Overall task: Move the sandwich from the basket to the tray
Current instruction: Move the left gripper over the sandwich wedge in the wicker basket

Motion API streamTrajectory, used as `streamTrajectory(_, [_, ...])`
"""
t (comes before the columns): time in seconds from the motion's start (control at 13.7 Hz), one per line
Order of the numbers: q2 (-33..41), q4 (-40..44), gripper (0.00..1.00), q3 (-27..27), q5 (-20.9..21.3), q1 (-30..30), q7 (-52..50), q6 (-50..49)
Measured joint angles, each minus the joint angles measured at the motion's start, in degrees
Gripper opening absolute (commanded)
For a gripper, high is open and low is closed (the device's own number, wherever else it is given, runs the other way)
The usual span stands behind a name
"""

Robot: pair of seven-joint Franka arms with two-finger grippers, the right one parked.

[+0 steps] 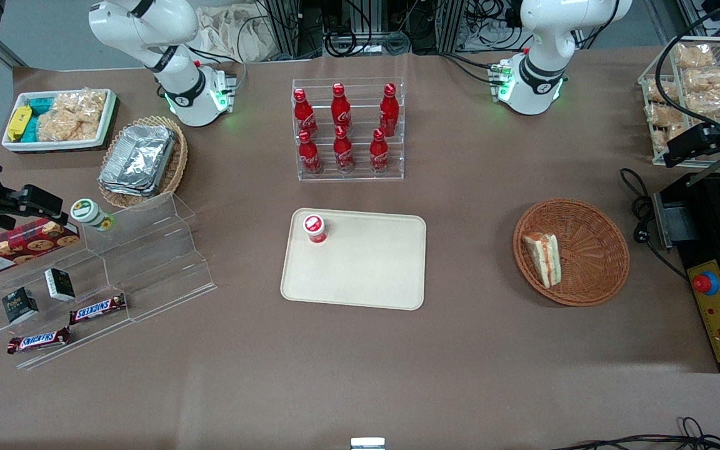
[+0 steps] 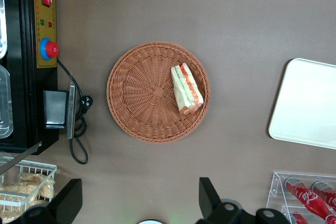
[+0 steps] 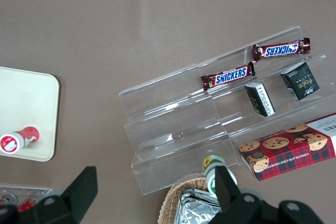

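The sandwich (image 1: 542, 257), a white-bread wedge with orange-red and green layers, lies in the round reddish-brown basket (image 1: 592, 247), against the rim nearest the tray. The beige tray (image 1: 366, 272) lies mid-table with a small red-capped jar (image 1: 315, 227) standing on one corner. My left gripper (image 1: 688, 145) hangs high over the working arm's end of the table, well above and apart from the basket. In the left wrist view the sandwich (image 2: 186, 87) lies in the basket (image 2: 142, 95), a tray corner (image 2: 310, 103) shows, and the gripper (image 2: 137, 199) is open and empty.
A black machine with a red button (image 1: 719, 294) and its cable and plug (image 1: 642, 215) sit beside the basket. A wire rack of snack bags (image 1: 688, 81) stands near the working arm. A clear rack of red bottles (image 1: 347, 131) stands farther from the camera than the tray.
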State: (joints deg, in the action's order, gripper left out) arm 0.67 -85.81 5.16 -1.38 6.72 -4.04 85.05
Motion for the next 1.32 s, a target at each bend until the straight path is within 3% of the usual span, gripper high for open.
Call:
streamTrajectory(0.22, [-0.8, 0.7, 1.0, -0.1, 0.1, 0.0, -0.1, 0.0])
streamTrajectory(0.44, [-2.4, 0.7, 1.0, 0.0, 3.7, -0.1, -0.4, -0.2])
streamTrajectory(0.73, [-8.2, -0.3, 1.0, 0.4, 4.2, -0.7, -1.7, -0.3])
streamTrajectory(1.02, [-15.7, -1.4, 1.0, 0.7, 4.2, -5.1, -11.7, 7.1])
streamTrajectory(1.32, [-18.3, -4.6, 1.0, 0.8, 4.2, -8.3, -18.3, 14.1])
